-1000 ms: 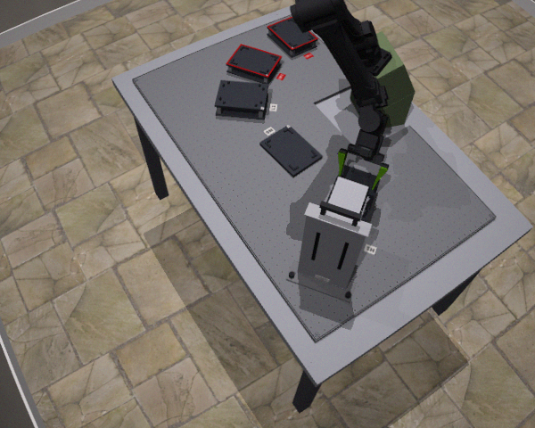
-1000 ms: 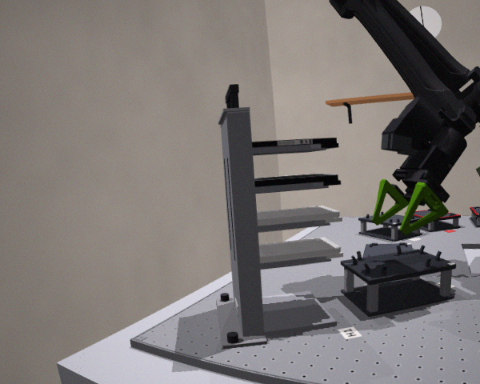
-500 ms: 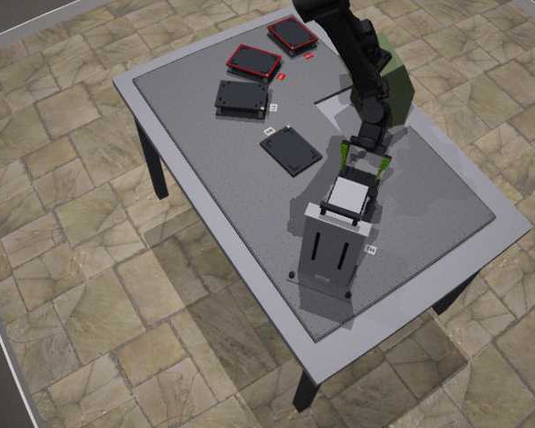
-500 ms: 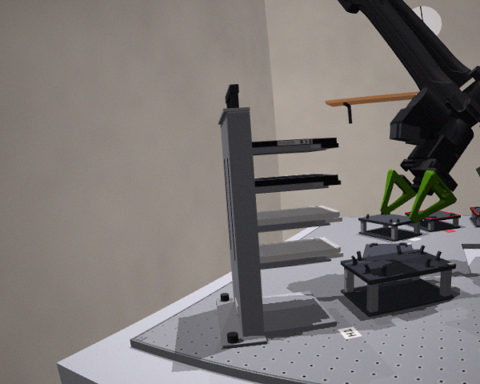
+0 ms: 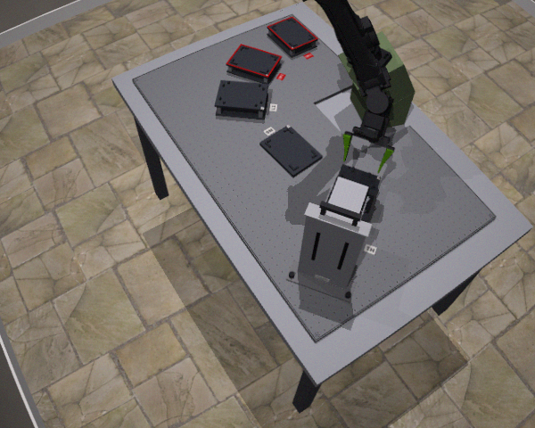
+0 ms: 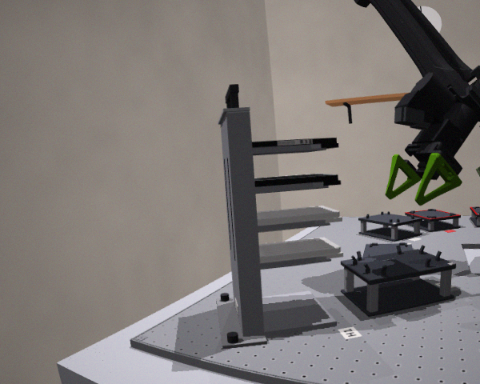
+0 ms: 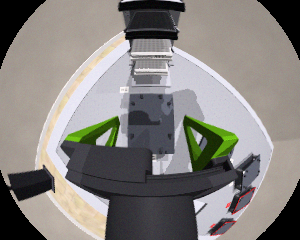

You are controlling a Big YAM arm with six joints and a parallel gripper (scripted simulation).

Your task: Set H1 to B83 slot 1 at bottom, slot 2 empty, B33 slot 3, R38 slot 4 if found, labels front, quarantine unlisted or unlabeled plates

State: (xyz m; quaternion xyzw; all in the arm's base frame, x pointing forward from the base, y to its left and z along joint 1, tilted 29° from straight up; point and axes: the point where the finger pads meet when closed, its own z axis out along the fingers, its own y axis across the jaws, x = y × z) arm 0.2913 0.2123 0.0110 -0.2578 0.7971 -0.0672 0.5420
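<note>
The grey plate hotel H1 (image 5: 332, 258) (image 6: 240, 223) stands near the table's front edge. A dark plate (image 6: 294, 143) lies on its top shelf, and its white top shows from above (image 5: 348, 195). A second dark plate (image 6: 296, 179) lies on the shelf below. The two lowest shelves (image 6: 298, 215) (image 6: 298, 248) each hold a pale plate. I cannot read any plate label. My gripper (image 5: 367, 154) (image 6: 422, 182) (image 7: 151, 119) is open and empty. It hangs in the air in front of the shelves, above an empty raised nest (image 6: 397, 268) (image 7: 150, 110).
Two red-rimmed nests (image 5: 254, 61) (image 5: 292, 34) stand empty at the back. A raised black nest (image 5: 242, 96) (image 6: 389, 223) and a flat black nest (image 5: 291, 151) are also empty. The green arm base (image 5: 399, 87) stands at the right.
</note>
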